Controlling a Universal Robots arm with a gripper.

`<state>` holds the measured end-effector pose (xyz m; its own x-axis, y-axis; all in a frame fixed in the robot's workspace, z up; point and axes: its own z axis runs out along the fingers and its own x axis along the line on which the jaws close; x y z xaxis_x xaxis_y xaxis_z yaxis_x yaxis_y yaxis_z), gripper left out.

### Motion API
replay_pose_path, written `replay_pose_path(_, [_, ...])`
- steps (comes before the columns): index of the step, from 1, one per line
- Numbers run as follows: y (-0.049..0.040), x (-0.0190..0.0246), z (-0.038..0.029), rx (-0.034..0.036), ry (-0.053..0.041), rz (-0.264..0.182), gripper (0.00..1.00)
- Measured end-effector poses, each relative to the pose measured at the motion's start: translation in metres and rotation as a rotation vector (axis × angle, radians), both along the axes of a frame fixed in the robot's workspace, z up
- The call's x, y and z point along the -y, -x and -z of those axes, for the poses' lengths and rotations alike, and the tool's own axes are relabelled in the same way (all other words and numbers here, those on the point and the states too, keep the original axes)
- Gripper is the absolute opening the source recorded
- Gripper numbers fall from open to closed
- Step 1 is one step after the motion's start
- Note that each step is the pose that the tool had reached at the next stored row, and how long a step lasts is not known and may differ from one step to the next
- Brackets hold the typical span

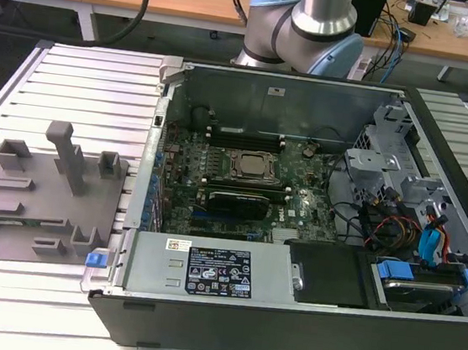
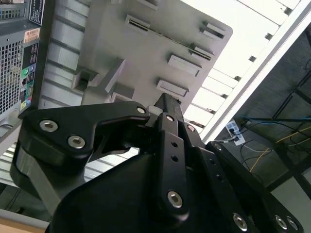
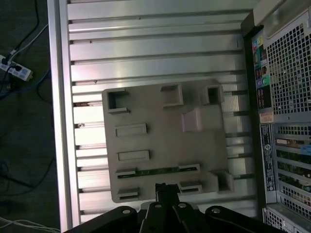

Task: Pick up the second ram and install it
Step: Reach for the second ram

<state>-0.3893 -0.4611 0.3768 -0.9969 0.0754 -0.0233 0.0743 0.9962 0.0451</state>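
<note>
Since the second ram (image 3: 156, 171) stands on edge in the long slot of the grey tray (image 3: 160, 141), a thin green strip between two raised clips, I judge the pick to be a matter of alignment more than force. I would want the jaws square across its thin faces, centred along its length, and any lift kept straight up so the stick does not bind in the slot. The gripper (image 3: 165, 187) hangs above the tray edge just beside that slot. Its tips look drawn together with nothing between them, so it would have to part before it could take the stick. The first wrist view gives me the stick lengthways, which is what I would use to centre on. The second wrist view shows the gripper (image 2: 167, 101) from the side against the slanted tray (image 2: 146, 53), better for judging height. The exterior view places the tray (image 1: 45, 204) at about nine o'clock from the open case (image 1: 285, 316), and it gives me the motherboard (image 1: 241, 184) with its black slots (image 1: 247, 133) at twelve o'clock of the processor.
</note>
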Motion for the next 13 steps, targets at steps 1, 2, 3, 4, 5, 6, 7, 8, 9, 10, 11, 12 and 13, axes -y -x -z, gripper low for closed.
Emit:
replay_pose_path(1, [0.0004,0.0012,0.0002,0.0000,0.0000,0.000,0.11])
replay_pose_path(2, [0.0007,0.0024,0.0003,-0.0001,0.0000,0.000,0.11])
replay_pose_path(3, [0.0014,0.0044,0.0007,0.0000,0.0000,0.000,0.11])
replay_pose_path(4, [0.0023,0.0068,0.0010,0.0000,0.0000,0.000,0.11])
replay_pose_path(5, [0.0029,0.0084,0.0012,0.0000,0.0000,0.000,0.11])
replay_pose_path(6, [0.0034,0.0096,0.0013,-0.0001,0.0000,0.000,0.11])
replay_pose_path(7, [0.0041,0.0115,0.0017,0.0000,0.0000,0.000,0.11])
replay_pose_path(8, [0.0047,0.0129,0.0019,0.0000,0.0000,0.000,0.11])
replay_pose_path(9, [0.0054,0.0148,0.0022,0.0000,0.0000,0.000,0.11])
replay_pose_path(10, [0.0062,0.0166,0.0025,0.0000,0.0000,0.000,0.11])
replay_pose_path(11, [0.0070,0.0186,0.0028,0.0000,0.0000,0.000,0.11])
replay_pose_path(12, [0.0079,0.0208,0.0032,0.0000,0.0000,0.000,0.11])
replay_pose_path(13, [0.0083,0.0219,0.0033,0.0000,0.0000,0.000,0.11])
